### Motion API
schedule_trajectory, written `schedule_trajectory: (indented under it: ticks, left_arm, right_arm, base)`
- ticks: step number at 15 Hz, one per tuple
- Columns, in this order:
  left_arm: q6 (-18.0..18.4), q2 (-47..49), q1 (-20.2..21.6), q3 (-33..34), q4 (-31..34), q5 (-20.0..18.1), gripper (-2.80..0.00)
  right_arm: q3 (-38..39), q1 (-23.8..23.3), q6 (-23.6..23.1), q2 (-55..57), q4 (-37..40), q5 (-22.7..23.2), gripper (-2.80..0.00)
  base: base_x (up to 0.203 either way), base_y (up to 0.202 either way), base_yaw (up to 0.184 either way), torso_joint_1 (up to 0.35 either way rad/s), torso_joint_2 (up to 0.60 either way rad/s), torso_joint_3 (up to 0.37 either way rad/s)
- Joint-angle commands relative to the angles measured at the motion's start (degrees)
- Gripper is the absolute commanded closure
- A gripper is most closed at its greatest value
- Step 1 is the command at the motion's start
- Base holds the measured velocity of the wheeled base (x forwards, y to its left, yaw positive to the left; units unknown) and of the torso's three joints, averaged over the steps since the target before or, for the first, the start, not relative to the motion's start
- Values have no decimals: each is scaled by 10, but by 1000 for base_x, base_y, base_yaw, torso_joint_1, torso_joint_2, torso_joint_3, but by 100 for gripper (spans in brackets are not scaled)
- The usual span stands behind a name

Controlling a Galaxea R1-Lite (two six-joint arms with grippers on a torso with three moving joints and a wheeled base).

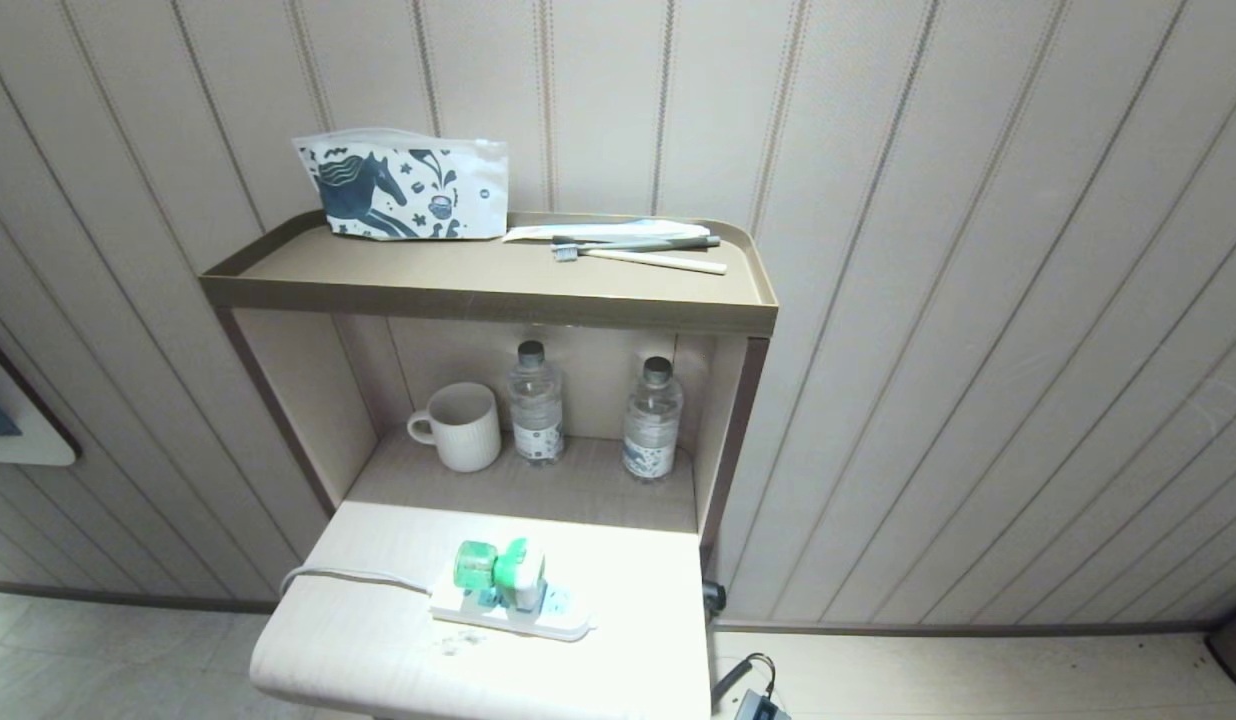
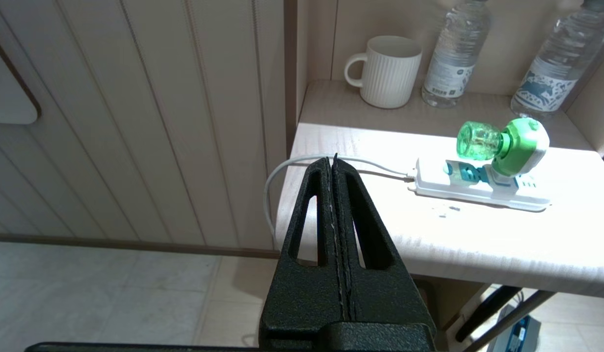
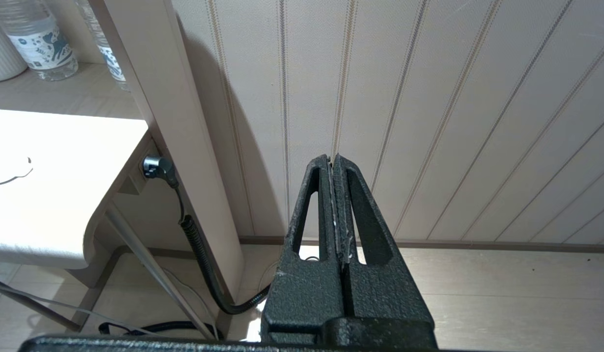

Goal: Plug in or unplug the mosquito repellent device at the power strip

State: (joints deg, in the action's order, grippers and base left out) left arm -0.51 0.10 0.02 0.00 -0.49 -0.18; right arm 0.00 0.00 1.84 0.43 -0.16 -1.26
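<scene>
Repellent (image 1: 500, 574) sits plugged into the strip (image 1: 513, 608), bottle end tipped toward the cord (image 1: 353, 577) side, on the pale tabletop (image 1: 378, 640) in front of the shelf nook holding 1 mug (image 1: 462, 427) and 2 bottles (image 1: 536, 404). Left gripper (image 2: 333, 161) is closed on nothing, off the table's left edge, well short of the strip. Right gripper (image 3: 333, 161) is also closed and empty, out by the wall right of the table.

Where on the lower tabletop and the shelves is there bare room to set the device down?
Tabletop: bare right of and in front of the power strip; the device sits plugged in, cord leaving left. Niche: crowded by mug and bottles. Top shelf: bare in front of the pouch.
</scene>
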Motion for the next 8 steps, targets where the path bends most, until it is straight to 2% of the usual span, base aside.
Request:
schedule_trajectory:
  ticks: [1, 2, 4, 6, 8]
  left_arm:
    - [5, 0, 1, 0, 0, -1, 0]
    - [6, 1, 1, -1, 0, -1, 0]
    - [10, 20, 1, -62, 13, -5, 0]
    - [-9, 97, 0, -212, 41, -20, 0]
    - [-29, 221, 0, -342, 69, -57, 0]
  right_arm:
    - [0, 0, 0, 0, 0, 0, 0]
    - [0, 0, 0, 0, 0, 0, 0]
    - [0, 0, 0, 0, 1, 0, 0]
    - [0, 0, -1, 0, 1, 0, 0]
    - [0, 0, 0, 0, 2, 0, 0]
  base:
    - [0, 0, 0, 0, 0, 0]
    - [0, 0, 0, 0, 0, 0]
    - [0, 0, 0, 0, 0, 0]
    - [0, 0, 0, 0, 0, 0]
    - [0, 0, 0, 0, 0, 0]
